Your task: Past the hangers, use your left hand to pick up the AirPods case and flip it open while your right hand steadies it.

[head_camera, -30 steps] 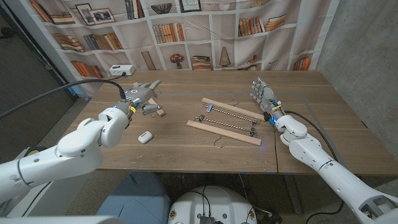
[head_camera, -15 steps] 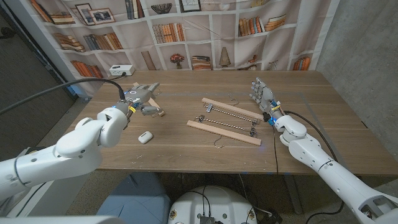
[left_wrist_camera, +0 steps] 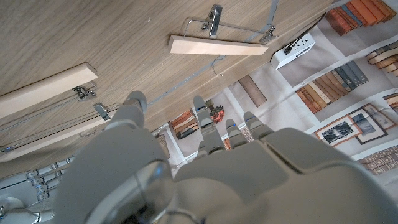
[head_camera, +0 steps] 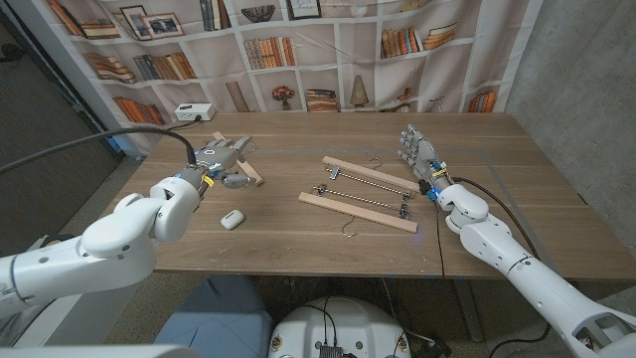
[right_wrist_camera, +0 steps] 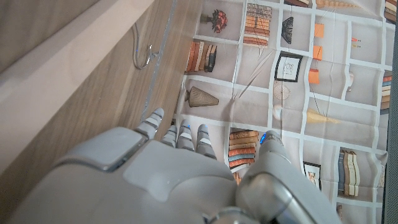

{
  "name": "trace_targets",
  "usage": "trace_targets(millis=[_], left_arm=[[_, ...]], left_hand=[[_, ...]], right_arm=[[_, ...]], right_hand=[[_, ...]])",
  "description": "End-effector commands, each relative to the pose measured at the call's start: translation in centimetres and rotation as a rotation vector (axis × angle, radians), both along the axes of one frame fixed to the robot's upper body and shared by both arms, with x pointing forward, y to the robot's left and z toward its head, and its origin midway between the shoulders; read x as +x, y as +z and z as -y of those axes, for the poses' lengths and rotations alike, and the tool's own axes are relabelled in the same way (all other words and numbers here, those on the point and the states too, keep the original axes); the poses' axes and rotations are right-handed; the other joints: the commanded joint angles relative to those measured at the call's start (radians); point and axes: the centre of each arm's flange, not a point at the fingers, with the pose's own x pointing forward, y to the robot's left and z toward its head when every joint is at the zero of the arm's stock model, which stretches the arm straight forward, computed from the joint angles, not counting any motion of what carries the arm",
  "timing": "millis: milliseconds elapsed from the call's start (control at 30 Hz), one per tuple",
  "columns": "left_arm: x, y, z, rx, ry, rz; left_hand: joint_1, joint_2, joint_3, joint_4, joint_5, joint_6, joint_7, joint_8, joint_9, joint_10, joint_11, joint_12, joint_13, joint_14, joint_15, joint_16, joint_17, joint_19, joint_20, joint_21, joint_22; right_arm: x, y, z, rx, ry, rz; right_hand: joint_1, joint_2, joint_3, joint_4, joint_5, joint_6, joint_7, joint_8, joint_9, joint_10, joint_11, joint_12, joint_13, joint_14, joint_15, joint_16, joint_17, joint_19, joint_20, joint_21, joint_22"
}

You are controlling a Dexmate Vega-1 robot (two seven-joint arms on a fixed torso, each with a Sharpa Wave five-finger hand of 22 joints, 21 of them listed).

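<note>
The white AirPods case (head_camera: 232, 219) lies on the wooden table (head_camera: 298, 239), nearer the front edge than my left hand (head_camera: 221, 159). That hand hovers with fingers spread and empty over a small wooden hanger (head_camera: 248, 175), which also shows beyond its fingertips (left_wrist_camera: 217, 45). Two long wooden clip hangers (head_camera: 370, 175) (head_camera: 358, 212) lie in the middle of the table. At their right end my right hand (head_camera: 417, 151) hovers level, fingers pointing to the back of the table, holding nothing. One hanger's bar (right_wrist_camera: 62, 81) runs right beside that hand (right_wrist_camera: 186, 174).
A white power strip (head_camera: 194, 111) sits at the table's back left. A bookshelf-print curtain (head_camera: 328, 50) hangs behind the table. Bare wood (head_camera: 517, 189) stretches to the right of my right hand.
My left hand has sunk slightly over the small hanger and its forearm has swung a little. The case, the hangers and my right hand have stayed put.
</note>
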Motion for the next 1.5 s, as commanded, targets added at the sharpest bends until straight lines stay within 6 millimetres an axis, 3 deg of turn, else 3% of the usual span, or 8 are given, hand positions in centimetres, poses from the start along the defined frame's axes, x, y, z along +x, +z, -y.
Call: trace_targets(millis=[33, 600, 1400, 1500], left_arm=[[-0.9, -0.9, -0.4, 0.034, -0.007, 0.002], [-1.0, -2.2, -1.7, 0.035, 0.003, -0.017], [0.0, -3.3, -2.1, 0.069, 0.037, -0.048], [-0.1, -3.5, -2.0, 0.076, 0.038, -0.045]], left_hand=[[-0.006, -0.003, 0.006, -0.004, -0.003, -0.057, 0.008, 0.005, -0.001, 0.006, -0.004, 0.003, 0.004, -0.003, 0.003, 0.007, 0.001, 0.004, 0.008, 0.008, 0.002], [-0.004, -0.003, 0.013, -0.009, -0.012, -0.050, 0.008, 0.002, -0.001, 0.022, -0.004, 0.008, 0.009, -0.002, 0.001, 0.008, 0.001, 0.003, 0.009, 0.008, 0.002], [-0.009, -0.007, 0.017, -0.009, -0.027, -0.043, 0.017, -0.002, -0.001, 0.036, -0.009, 0.012, 0.015, 0.008, -0.004, 0.012, 0.000, 0.003, 0.014, 0.009, 0.002], [-0.010, -0.008, 0.022, -0.011, -0.038, -0.034, 0.021, -0.002, -0.001, 0.051, -0.008, 0.016, 0.019, 0.012, -0.036, 0.011, -0.001, 0.014, -0.038, 0.012, 0.002]], right_arm=[[-0.1, 0.1, -0.4, -0.002, 0.002, 0.000], [-0.3, -0.1, -1.0, 0.005, 0.002, 0.001], [-0.2, -0.7, -0.1, 0.022, -0.022, -0.013], [-0.3, -0.5, -0.1, 0.017, -0.022, -0.011]], right_hand=[[0.014, 0.003, 0.006, -0.001, -0.002, 0.001, -0.002, -0.003, 0.004, 0.001, 0.005, 0.004, 0.002, -0.006, 0.001, 0.010, 0.002, -0.005, 0.000, 0.005, 0.002], [0.017, 0.004, 0.007, -0.002, -0.003, 0.000, -0.003, -0.004, 0.004, 0.000, 0.005, 0.003, 0.002, -0.007, 0.001, 0.010, 0.002, -0.005, 0.000, 0.005, 0.002], [0.020, 0.005, 0.007, -0.003, -0.003, 0.001, -0.002, -0.004, 0.004, 0.000, 0.006, 0.003, 0.002, -0.007, 0.001, 0.011, 0.002, -0.005, -0.001, 0.005, 0.002], [0.020, 0.005, 0.007, -0.003, -0.003, 0.002, -0.003, -0.004, 0.004, -0.001, 0.006, 0.003, 0.002, -0.007, 0.001, 0.011, 0.003, -0.005, 0.000, 0.005, 0.002]])
